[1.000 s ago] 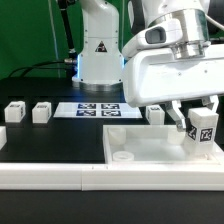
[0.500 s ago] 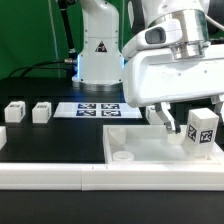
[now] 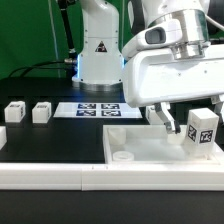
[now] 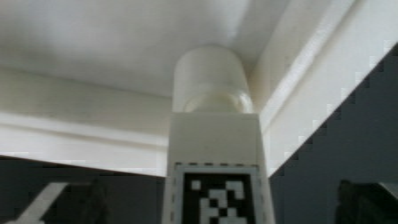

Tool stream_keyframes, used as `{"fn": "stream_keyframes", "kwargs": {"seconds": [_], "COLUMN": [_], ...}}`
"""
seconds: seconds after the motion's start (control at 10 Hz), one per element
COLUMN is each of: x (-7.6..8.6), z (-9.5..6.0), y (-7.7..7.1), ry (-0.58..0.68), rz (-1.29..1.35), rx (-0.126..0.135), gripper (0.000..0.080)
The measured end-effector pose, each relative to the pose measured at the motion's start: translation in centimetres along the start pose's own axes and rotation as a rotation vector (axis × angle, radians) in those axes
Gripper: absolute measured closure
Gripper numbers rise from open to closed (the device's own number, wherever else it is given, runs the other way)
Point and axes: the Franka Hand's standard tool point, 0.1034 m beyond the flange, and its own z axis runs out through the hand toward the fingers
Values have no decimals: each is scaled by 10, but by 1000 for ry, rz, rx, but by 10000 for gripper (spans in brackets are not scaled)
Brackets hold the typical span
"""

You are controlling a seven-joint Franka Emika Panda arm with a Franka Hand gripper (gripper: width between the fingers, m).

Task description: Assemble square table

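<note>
The square table's white slab (image 3: 150,146) lies rim up on the black mat at the exterior view's right. One tagged white leg (image 3: 203,129) stands at its right corner. My gripper (image 3: 192,118) hangs open around that leg, with its fingers (image 3: 166,119) apart from the leg's sides. In the wrist view the leg (image 4: 217,120) runs down the middle to the slab's rim (image 4: 107,110), its tag facing the camera, and it stands between the open jaws of the gripper (image 4: 217,214). Two more legs (image 3: 15,112) (image 3: 41,112) sit at the far left, and another leg (image 3: 155,115) is behind the slab.
The marker board (image 3: 98,110) lies flat in front of the arm's base (image 3: 98,55). A long white rail (image 3: 55,176) runs along the front edge. An open hole (image 3: 122,156) shows in the slab's near left corner.
My jaws have opened and let go of the leg at the slab's right corner. The leg now stands free of the fingers. The arm has barely moved.
</note>
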Motion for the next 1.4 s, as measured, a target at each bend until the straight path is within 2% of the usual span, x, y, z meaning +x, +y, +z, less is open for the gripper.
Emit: {"fn": "stream_keyframes", "kwargs": {"seconds": [0.2, 0.3, 0.5, 0.6, 0.7, 0.9, 1.0, 1.2, 1.4], "x": [17, 24, 18, 18, 10, 11, 1, 6, 5], "z": [-3, -4, -2, -1, -2, 0, -1, 1, 3], "y": [3, 6, 0, 1, -1, 3, -1, -7, 7], "ry": [-34, -28, -175, -210, -299, -404, -517, -526, -508], "rz": [0, 3, 12, 14, 9, 6, 20, 67, 58], "rx": [16, 14, 63, 72, 93, 121, 133, 98, 95], "gripper": [151, 151, 151, 151, 151, 151, 151, 151, 151]}}
